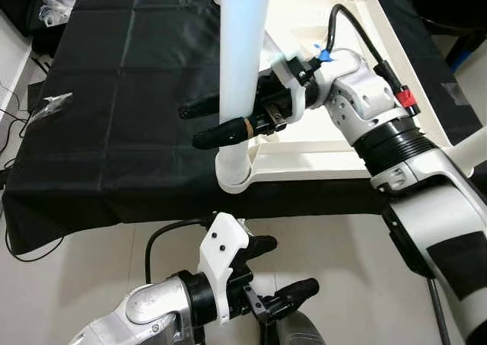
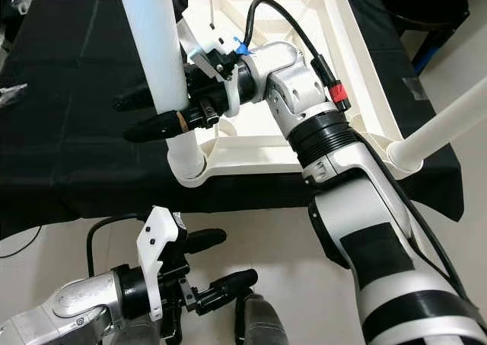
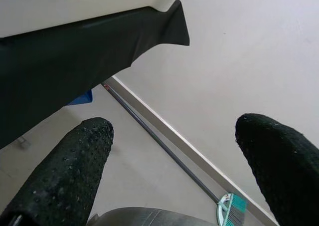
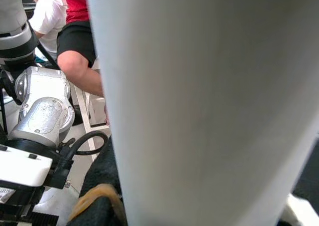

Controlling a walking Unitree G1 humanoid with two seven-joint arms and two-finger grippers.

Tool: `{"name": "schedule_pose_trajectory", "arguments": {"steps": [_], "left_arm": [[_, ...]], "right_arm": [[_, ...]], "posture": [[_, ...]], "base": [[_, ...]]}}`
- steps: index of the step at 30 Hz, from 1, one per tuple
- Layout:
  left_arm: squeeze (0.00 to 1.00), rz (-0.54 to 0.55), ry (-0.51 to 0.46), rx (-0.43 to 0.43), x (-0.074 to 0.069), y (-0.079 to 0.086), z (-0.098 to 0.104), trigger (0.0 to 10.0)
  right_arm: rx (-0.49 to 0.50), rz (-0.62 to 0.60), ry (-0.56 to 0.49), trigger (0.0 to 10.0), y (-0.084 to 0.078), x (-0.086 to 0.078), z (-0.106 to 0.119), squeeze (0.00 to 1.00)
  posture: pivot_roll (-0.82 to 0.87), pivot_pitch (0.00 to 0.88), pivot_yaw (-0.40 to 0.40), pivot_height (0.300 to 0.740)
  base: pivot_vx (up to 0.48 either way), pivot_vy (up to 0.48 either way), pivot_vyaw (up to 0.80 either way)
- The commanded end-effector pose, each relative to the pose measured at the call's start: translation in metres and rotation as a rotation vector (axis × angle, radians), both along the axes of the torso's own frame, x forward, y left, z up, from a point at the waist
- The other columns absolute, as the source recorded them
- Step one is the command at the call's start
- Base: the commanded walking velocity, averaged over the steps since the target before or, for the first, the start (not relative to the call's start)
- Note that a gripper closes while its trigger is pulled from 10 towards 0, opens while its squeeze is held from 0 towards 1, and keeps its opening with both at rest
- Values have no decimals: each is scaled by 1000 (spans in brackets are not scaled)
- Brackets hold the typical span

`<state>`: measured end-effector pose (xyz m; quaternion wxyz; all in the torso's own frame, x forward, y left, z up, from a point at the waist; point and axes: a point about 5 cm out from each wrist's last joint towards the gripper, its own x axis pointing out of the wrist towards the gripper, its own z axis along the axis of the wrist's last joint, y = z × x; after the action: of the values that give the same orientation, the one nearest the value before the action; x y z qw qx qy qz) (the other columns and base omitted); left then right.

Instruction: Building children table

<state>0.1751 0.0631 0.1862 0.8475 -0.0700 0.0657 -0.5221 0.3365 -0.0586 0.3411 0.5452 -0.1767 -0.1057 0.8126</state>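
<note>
Left gripper (image 1: 278, 269) hangs open; right gripper (image 1: 199, 124) clasps table leg (image 1: 242, 63).

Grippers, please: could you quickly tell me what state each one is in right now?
Left gripper: open, holding nothing, low beside the black-covered table.
Right gripper: shut on the white cylindrical plastic table leg.

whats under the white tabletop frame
A black cloth lies under the upturned white tabletop frame, spreading past its edges. What the cloth rests on is covered. The right gripper holds the white leg at the frame's near corner.
</note>
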Motion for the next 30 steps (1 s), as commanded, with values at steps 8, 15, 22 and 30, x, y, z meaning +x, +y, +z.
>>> {"name": "schedule_pose_trajectory", "arguments": {"steps": [8,15,22,30], "left_arm": [[0,-15,12,2,-4,0,-2,10000],[0,-9,7,2,-3,1,-1,10000],[0,258,-89,38,15,19,3,10000],[0,495,-111,131,6,48,-6,10000]], "right_arm": [[-63,-27,34,10000,-6,5,-18,0],[-69,-52,24,10000,-13,8,-16,0],[-64,-65,23,10000,-16,9,-14,0],[-67,-69,21,10000,-18,9,-13,0]], "posture": [[187,352,-45,740],[187,350,-44,740],[183,348,-38,740],[201,352,-45,740]], "base": [[0,0,0],[0,0,0],[0,0,0],[0,0,0]]}}
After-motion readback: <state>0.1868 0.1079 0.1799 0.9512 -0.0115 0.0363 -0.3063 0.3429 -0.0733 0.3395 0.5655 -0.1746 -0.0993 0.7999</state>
